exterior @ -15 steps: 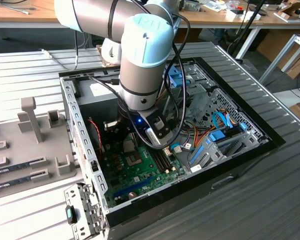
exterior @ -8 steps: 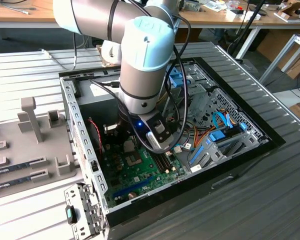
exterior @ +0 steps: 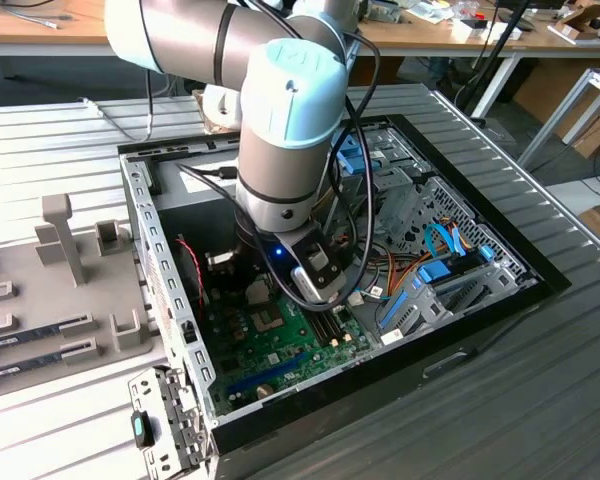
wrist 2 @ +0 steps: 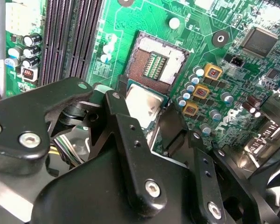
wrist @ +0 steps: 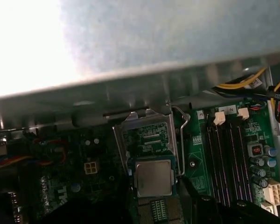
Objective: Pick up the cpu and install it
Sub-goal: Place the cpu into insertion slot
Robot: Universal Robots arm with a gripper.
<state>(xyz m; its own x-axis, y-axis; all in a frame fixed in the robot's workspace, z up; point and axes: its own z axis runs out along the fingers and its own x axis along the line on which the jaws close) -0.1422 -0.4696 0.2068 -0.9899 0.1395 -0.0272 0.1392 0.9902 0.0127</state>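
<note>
My gripper is shut on the cpu, a flat square chip with a silver top and thin green rim, pinched between two black fingers. The chip hangs close over the near edge of the open socket, whose pin field lies bare. In the first wrist view the cpu sits between the raised load plate and the socket. In the exterior view the arm reaches down into the open computer case, with the gripper low over the green motherboard.
Dark memory slots run beside the socket, and a socket lever stands up. Capacitors ring the socket. Case walls, a drive cage and coloured cables close in. A grey tray holds parts outside the case.
</note>
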